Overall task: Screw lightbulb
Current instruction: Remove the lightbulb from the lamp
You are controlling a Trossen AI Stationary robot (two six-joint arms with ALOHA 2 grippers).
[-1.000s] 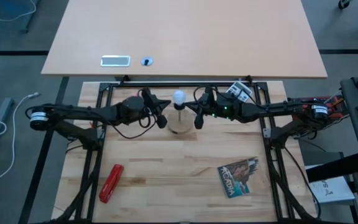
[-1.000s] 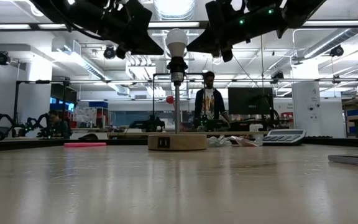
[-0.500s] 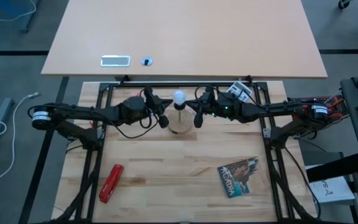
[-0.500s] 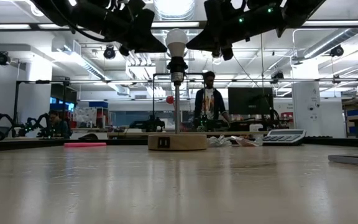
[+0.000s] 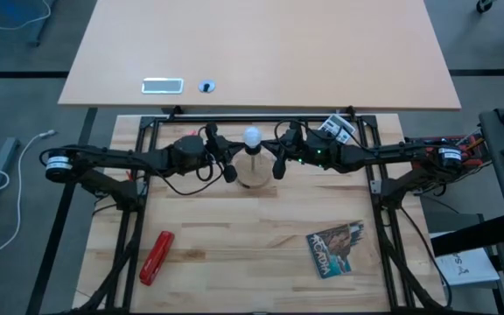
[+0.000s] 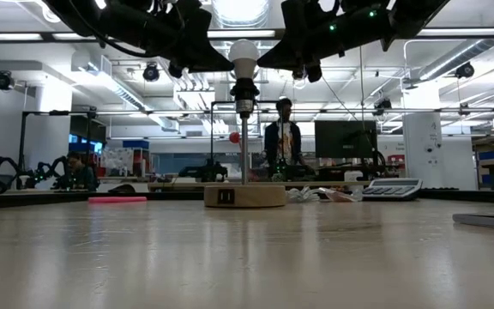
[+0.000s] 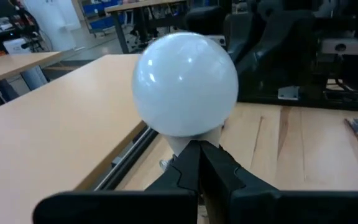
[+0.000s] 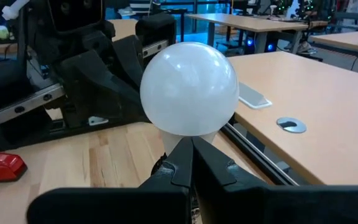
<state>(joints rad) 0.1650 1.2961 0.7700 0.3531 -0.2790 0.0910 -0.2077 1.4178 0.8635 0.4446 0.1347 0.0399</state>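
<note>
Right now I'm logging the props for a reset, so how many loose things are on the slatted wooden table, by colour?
White: 2, the calculator and the lightbulb on the wooden lamp base
Wood: 1, that base
Red: 1, the red tool
Printed: 1, the booklet
Pink: 1, the item at the back left
Total: 6

The lightbulb [image 7: 185, 84] has a smooth, glossy white head that catches soft highlights. The surface [image 5: 234, 262] is pale planked wood with visible grain and a low sheen. The round base [image 6: 244, 196] under the bulb looks like light, matt wood. Both arms wear dark matt plastic. Near the front left corner lies a glossy red plastic item [image 5: 156, 257]; towards the front right, a shiny printed booklet [image 5: 337, 248].
</note>
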